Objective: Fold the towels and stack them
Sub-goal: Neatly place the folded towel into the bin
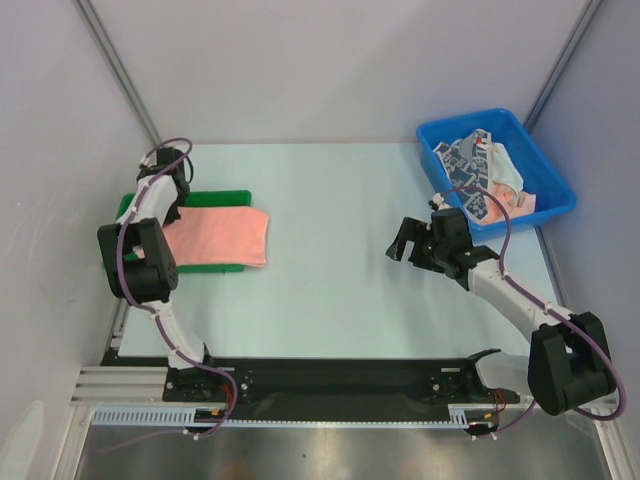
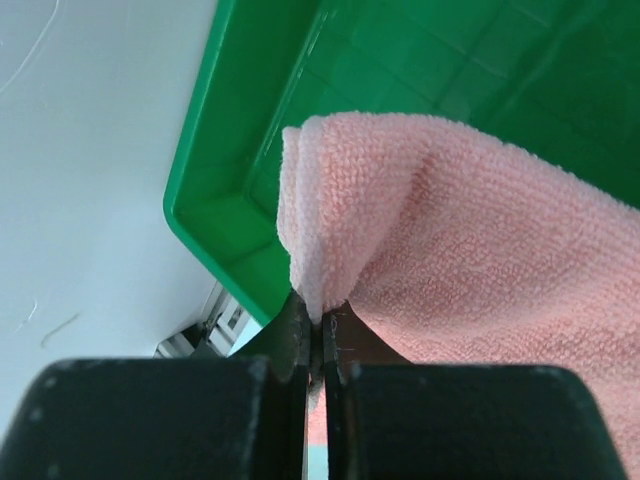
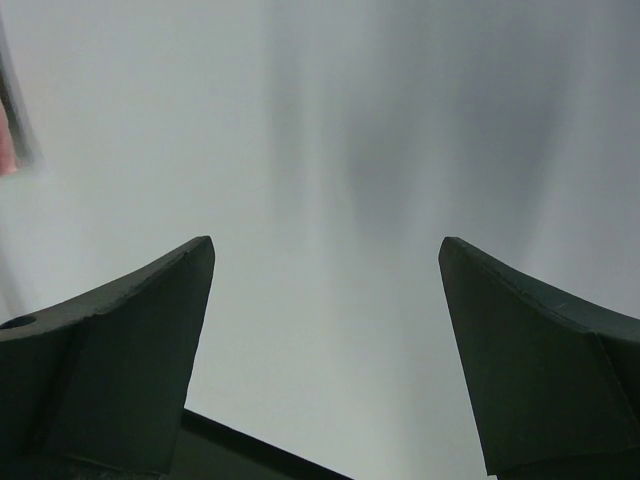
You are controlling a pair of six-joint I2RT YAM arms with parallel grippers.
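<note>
A salmon-pink towel (image 1: 215,238) is laid out flat across a green tray (image 1: 228,196) at the left side of the table (image 1: 330,200), and its right end is carried past the tray's right rim onto the table top. At its far left end a bunched fold of the terry is pinched by the left gripper (image 2: 315,335), whose jaws are pressed together on the cloth with only the fabric between them; that pinched edge is raised well above the tray floor, close to the tray's corner. The other towels are heaped loosely in a blue bin (image 1: 548,172) at the far right corner of the table: a navy-and-white patterned towel (image 1: 465,160) is seen on top, with a white towel (image 1: 507,172) beside it. The right gripper (image 1: 405,240) is held above bare table just in front of the bin, well apart from the tray, its jaws spread wide with nothing between them.
</note>
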